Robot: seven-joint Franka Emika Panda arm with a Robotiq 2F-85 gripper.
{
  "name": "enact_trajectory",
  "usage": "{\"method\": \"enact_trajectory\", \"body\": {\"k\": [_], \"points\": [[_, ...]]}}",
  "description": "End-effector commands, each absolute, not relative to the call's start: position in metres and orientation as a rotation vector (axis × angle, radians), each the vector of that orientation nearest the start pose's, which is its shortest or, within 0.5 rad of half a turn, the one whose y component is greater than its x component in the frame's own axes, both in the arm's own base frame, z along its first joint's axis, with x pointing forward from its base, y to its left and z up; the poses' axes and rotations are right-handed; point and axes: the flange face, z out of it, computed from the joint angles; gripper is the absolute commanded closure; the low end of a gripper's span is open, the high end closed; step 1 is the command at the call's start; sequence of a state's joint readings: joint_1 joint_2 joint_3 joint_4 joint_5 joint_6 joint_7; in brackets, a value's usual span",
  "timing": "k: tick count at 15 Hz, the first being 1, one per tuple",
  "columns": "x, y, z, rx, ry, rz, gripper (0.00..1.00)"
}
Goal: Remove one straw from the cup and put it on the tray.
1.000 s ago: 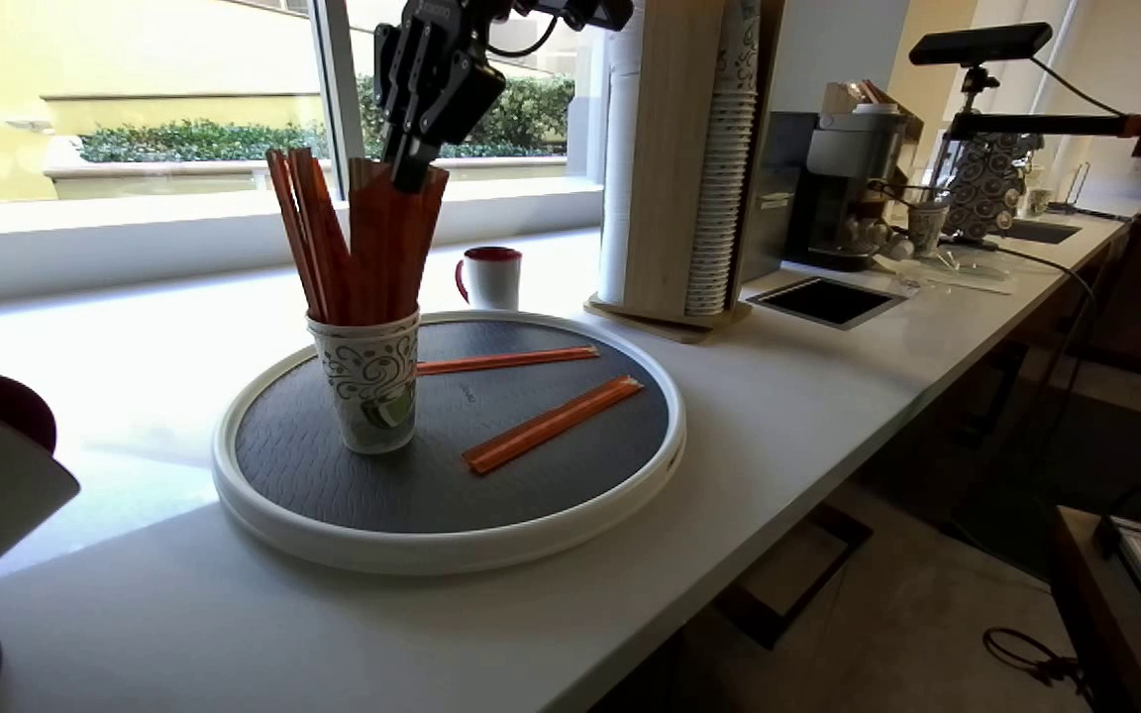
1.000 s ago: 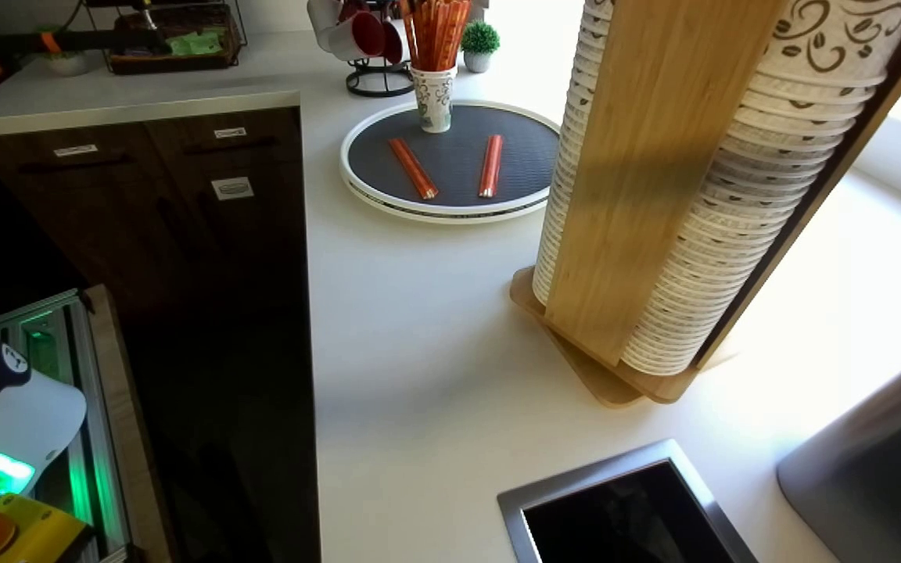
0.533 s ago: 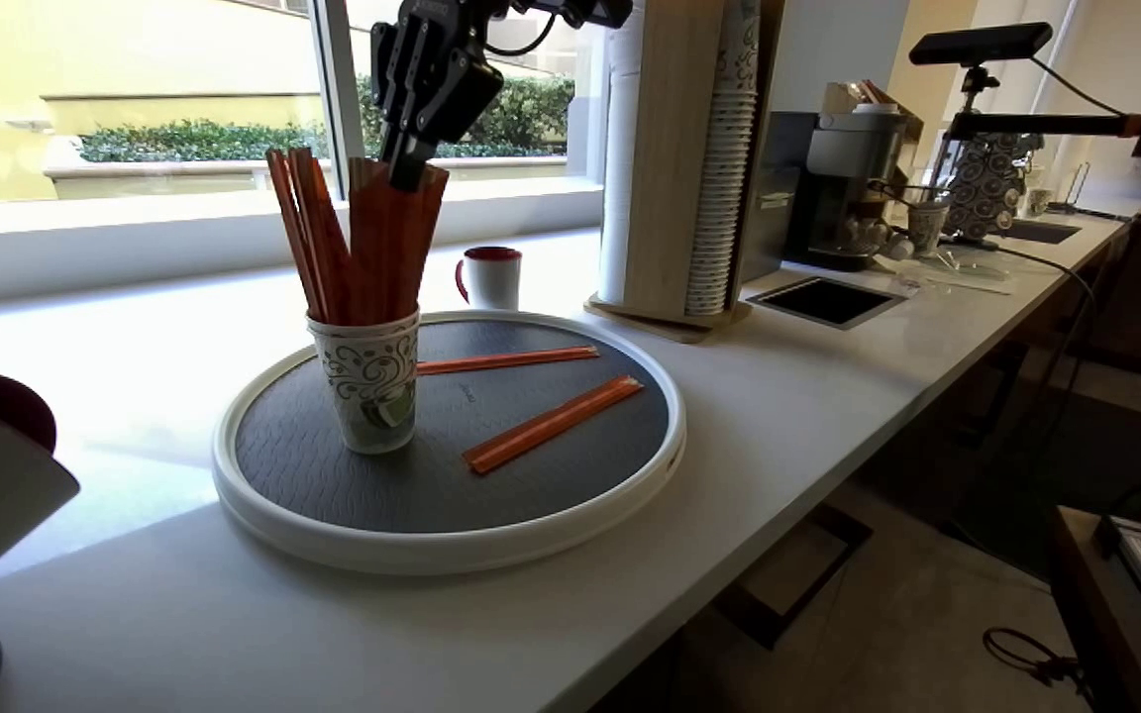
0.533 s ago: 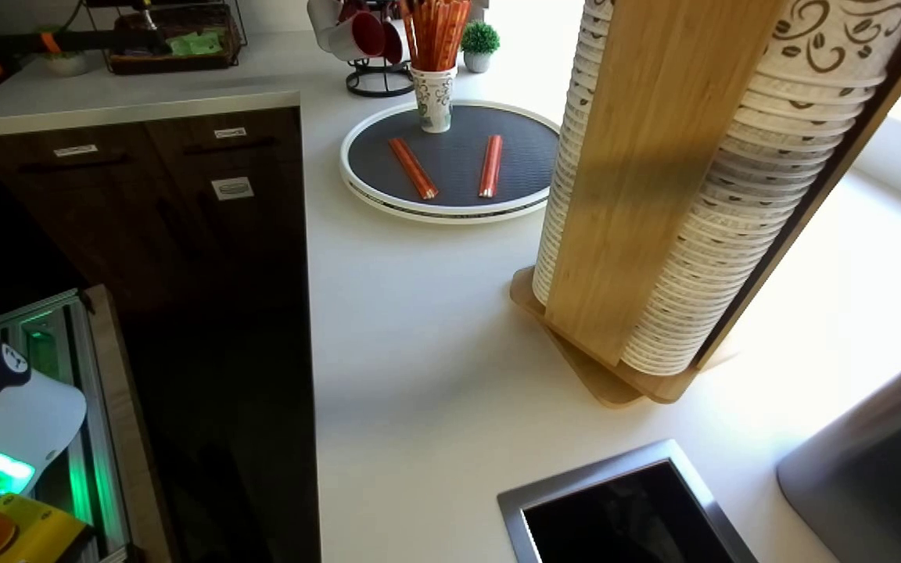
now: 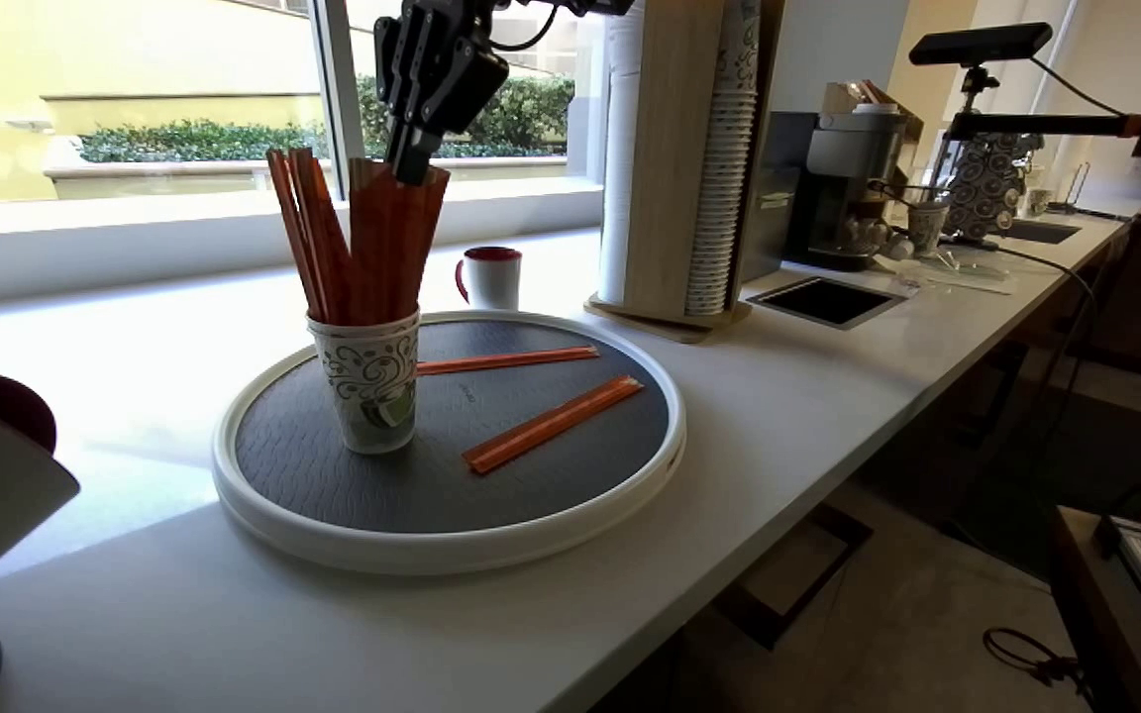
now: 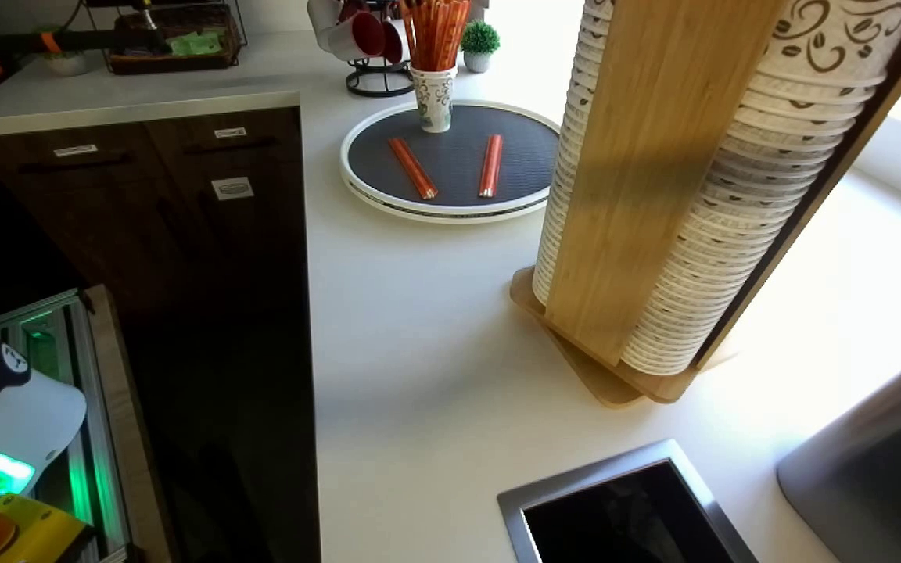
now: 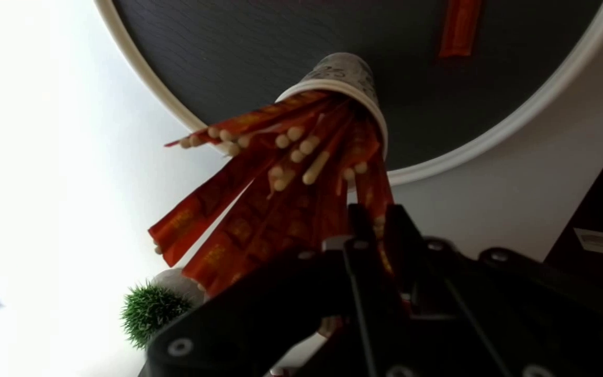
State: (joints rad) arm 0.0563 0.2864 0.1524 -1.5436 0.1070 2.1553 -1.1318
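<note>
Standing upright on the tray [image 5: 452,551], toward one side of its dark grey surface, the cup [image 5: 367,391] is packed with orange-red straws [image 5: 387,238], whose tops are spread well above its rim. In the wrist view they are seen as flat wrappers, pale round ends being shown at several of them.

The gripper [image 7: 378,214] is held at a tilt by the straw tops, at the edge of the bunch; in an exterior view, some of those tops are partly covered by its tips. Its fingers [image 7: 400,230] are set close together, only a narrow gap being left, and part of a single straw is seen in that gap; whether it is pinched or merely flanked cannot be told.

Two further straws are found lying flat on the tray in both exterior views, well apart: a front straw [image 5: 553,426], set at a slant, and a rear straw [image 5: 521,358], one end of which is hidden by the cup in an exterior view.

Beyond the tray's rim, a white mug [image 5: 494,282] with a red handle is seen on the counter [image 5: 729,446], and a wooden dispenser [image 5: 670,149] is filled with stacked paper cups [image 5: 726,198].
</note>
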Motion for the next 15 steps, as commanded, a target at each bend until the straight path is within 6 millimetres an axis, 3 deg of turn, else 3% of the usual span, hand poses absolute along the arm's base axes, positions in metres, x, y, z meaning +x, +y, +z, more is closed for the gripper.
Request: {"method": "enact_trajectory", "body": {"k": [1,6,15], "points": [[0.665,0.131,0.525,-2.471,-1.865,-0.514,0.90],[0.664,0.131,0.525,-2.466,-1.865,-0.485,0.98],[0.664,0.127,0.545,-2.475,-1.848,-0.502,0.98]]}}
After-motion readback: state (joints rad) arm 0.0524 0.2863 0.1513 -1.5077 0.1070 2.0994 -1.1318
